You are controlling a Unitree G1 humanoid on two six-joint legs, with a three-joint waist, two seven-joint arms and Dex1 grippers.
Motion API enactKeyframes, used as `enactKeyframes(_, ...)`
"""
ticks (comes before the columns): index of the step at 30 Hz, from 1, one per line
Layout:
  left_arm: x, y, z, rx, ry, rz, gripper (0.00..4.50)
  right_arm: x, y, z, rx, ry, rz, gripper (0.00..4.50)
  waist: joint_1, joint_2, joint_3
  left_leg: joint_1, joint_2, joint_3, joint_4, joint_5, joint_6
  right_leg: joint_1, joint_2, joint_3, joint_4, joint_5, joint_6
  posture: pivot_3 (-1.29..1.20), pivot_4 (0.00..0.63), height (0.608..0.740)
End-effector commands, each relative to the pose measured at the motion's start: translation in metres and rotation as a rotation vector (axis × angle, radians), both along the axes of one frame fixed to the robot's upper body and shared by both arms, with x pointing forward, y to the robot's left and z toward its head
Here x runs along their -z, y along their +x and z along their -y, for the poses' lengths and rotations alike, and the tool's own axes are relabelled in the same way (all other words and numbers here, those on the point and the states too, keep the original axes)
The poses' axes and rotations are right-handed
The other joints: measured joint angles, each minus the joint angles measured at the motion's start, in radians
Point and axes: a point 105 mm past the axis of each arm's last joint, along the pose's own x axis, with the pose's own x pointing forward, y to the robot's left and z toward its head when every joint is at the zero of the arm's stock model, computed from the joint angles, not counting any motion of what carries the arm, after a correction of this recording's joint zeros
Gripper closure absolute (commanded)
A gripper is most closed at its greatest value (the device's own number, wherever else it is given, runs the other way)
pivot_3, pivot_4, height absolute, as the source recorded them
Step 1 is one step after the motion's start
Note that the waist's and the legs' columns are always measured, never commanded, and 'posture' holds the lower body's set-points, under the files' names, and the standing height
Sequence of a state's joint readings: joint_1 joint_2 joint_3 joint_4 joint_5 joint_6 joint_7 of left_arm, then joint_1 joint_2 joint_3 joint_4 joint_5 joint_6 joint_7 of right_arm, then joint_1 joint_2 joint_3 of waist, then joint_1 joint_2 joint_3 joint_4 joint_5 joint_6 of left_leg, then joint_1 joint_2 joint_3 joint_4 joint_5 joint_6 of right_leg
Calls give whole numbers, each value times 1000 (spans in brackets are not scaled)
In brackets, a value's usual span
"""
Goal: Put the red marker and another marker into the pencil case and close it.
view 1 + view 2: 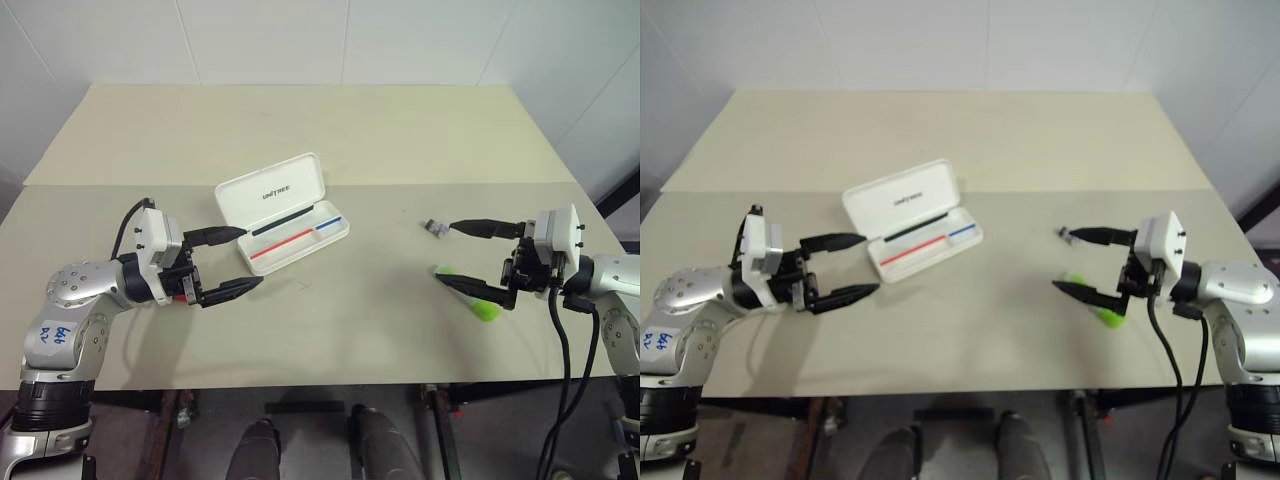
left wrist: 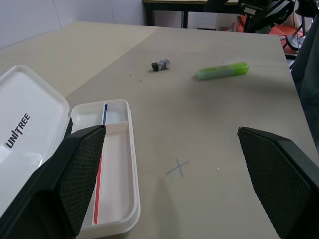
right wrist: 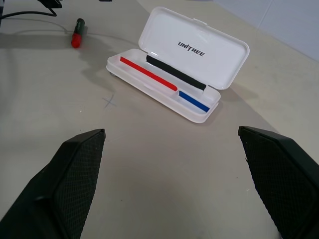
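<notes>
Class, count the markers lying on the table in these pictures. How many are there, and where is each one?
2. The red marker lies beside the left gripper, left of the open pencil case. The green marker lies under the right gripper.

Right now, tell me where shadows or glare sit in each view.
Left eye view: soft shadow beneath the left pincer. Right wrist view: the pencil case throws a faint shadow; the red marker lies unshaded. Left wrist view: mild sheen on the lid; the green marker evenly lit.

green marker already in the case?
No, the green marker lies on the table, apart from the open pencil case.
</notes>
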State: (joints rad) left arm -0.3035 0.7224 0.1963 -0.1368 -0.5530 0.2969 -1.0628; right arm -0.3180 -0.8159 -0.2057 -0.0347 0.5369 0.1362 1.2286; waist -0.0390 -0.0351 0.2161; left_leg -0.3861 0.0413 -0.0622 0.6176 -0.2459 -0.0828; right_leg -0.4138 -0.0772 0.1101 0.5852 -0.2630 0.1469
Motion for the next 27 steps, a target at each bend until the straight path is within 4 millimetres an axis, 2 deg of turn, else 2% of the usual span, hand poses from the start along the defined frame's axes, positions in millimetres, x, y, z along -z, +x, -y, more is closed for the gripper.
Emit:
enactKeyframes(1,-4,0,-2,-4,15,34,43,-11,0,0,0,2,57,0,0,0,0,0,0,0,0,0,0,0,0,0,0,0,0,0,150,740)
enactKeyframes(8,3,1,-1,-2,44,42,43,-13,0,-8,-37,2,58,0,1,0,0,0,0,0,1,0,0,0,0,0,0,0,0,0,150,740)
enactKeyframes(11,7,7,-2,-22,55,35,686,-14,2,-11,-43,9,73,0,0,0,0,0,0,0,1,0,0,0,0,0,0,0,0,0,150,740)
enactKeyframes(13,14,13,2,-42,76,29,1290,-16,3,-12,-45,23,89,0,0,0,0,0,0,0,1,0,0,0,0,0,1,0,0,0,150,740)
enactKeyframes(15,20,19,-3,-64,87,22,1985,-17,2,-25,-61,34,106,0,1,0,0,0,0,0,2,0,0,0,0,0,1,0,0,0,150,740)
enactKeyframes(16,22,21,-3,-68,83,21,1985,-17,2,-29,-67,37,111,0,1,0,0,0,0,0,2,0,0,0,0,0,1,0,0,0,150,740)
enactKeyframes(19,29,37,15,-123,63,20,1985,-17,-2,-33,-83,50,125,0,4,0,0,-1,0,0,4,0,0,0,0,0,1,1,2,0,150,740)
enactKeyframes(23,38,42,35,-85,71,1,1985,-23,-10,-52,-114,77,152,0,10,0,0,-1,0,-1,4,0,0,1,0,0,2,4,7,0,150,740)
enactKeyframes(27,40,49,38,-91,93,3,1985,-25,-16,-64,-128,87,160,0,7,0,0,-1,0,-1,4,0,0,0,0,0,3,4,7,0,150,740)
